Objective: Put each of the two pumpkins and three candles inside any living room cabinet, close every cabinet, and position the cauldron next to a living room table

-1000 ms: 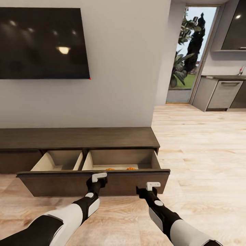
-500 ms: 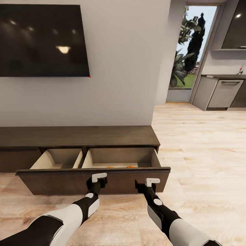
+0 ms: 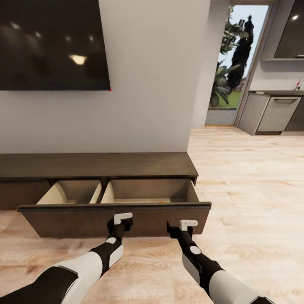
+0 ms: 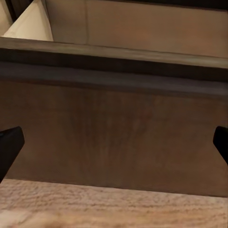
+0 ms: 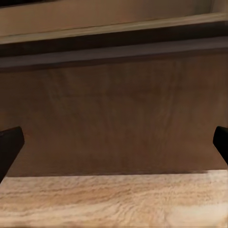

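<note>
Both grippers are spread wide, holding nothing: the left gripper [image 3: 120, 219] and right gripper [image 3: 187, 224] sit just before the drawer front [image 3: 114, 218], fingertips [image 4: 9, 145] at the edges of each wrist view with the brown front [image 5: 114, 118] filling the gap between. The cabinet [image 3: 97, 165] runs long and low along the wall under the TV [image 3: 50, 44], its drawer pulled out toward the robot, pale inside. A sliver of orange pumpkin [image 3: 162, 202] peeks over the front in the right compartment
</note>
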